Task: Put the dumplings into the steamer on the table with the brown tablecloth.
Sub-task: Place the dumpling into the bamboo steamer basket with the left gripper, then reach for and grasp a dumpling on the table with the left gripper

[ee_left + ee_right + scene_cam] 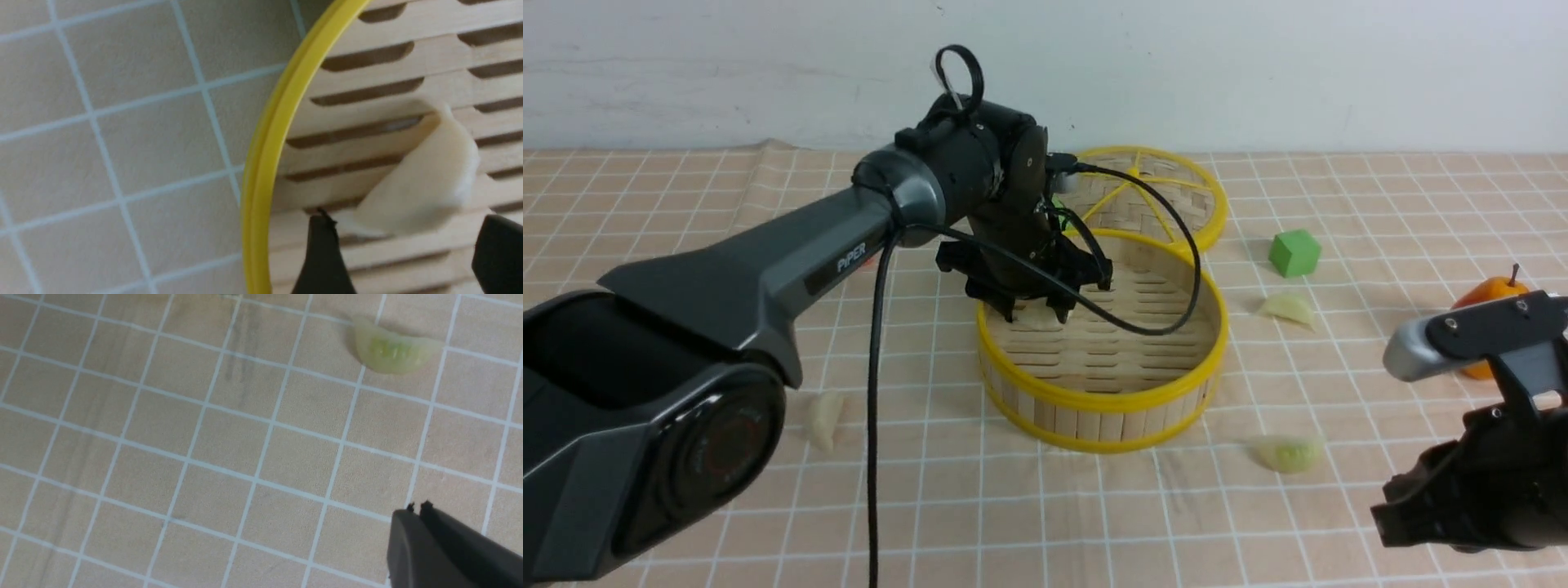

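**Materials and finishes**

We log the steamer (1086, 418) as pale, matt wood strips with smooth yellow rims; the lid (1176, 204) as woven strips; the brown tablecloth (163, 437) as matt, faintly creased cloth; the cream dumpling (425, 183) as smooth and waxy; the green dumpling (390, 351) as translucent, ridged; the left arm (768, 269) as dark, satin-smooth casing.

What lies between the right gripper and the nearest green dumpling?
Nothing but bare brown tablecloth; the right wrist view shows it between the right gripper and the green dumpling.
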`<move>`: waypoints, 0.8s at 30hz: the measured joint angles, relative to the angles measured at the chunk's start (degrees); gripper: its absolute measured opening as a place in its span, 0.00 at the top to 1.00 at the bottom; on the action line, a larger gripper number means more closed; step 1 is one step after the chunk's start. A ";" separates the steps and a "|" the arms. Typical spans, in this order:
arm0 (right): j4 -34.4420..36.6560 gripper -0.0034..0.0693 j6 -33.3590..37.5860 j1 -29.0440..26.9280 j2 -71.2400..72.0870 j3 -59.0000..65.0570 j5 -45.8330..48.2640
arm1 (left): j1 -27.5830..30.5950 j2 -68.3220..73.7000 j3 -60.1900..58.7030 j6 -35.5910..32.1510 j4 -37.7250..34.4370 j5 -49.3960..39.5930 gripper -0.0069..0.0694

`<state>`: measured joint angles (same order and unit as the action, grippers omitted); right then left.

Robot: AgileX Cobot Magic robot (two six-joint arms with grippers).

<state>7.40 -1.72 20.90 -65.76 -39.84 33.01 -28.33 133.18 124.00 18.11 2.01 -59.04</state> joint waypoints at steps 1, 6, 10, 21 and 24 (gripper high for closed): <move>0.00 0.91 0.00 0.00 0.00 0.00 -0.06 | 0.00 -1.43 0.00 0.19 0.46 -1.54 0.28; 0.17 0.91 0.00 0.00 0.00 0.00 -0.06 | 0.00 -12.79 -0.14 -1.98 3.80 -10.36 0.28; 1.55 0.91 0.00 0.00 0.00 0.00 -0.06 | 0.00 -28.95 -5.38 -3.92 4.76 -11.68 0.32; 3.66 0.90 0.00 0.00 0.00 0.00 -0.81 | 2.94 -45.98 -46.58 7.10 11.57 3.76 0.40; 3.84 0.90 0.00 0.00 0.00 0.00 -0.87 | 6.04 -42.91 -54.90 13.38 12.87 14.39 0.41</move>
<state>11.24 -1.72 20.90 -65.76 -39.84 32.15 -22.28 90.27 69.10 31.49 14.88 -44.65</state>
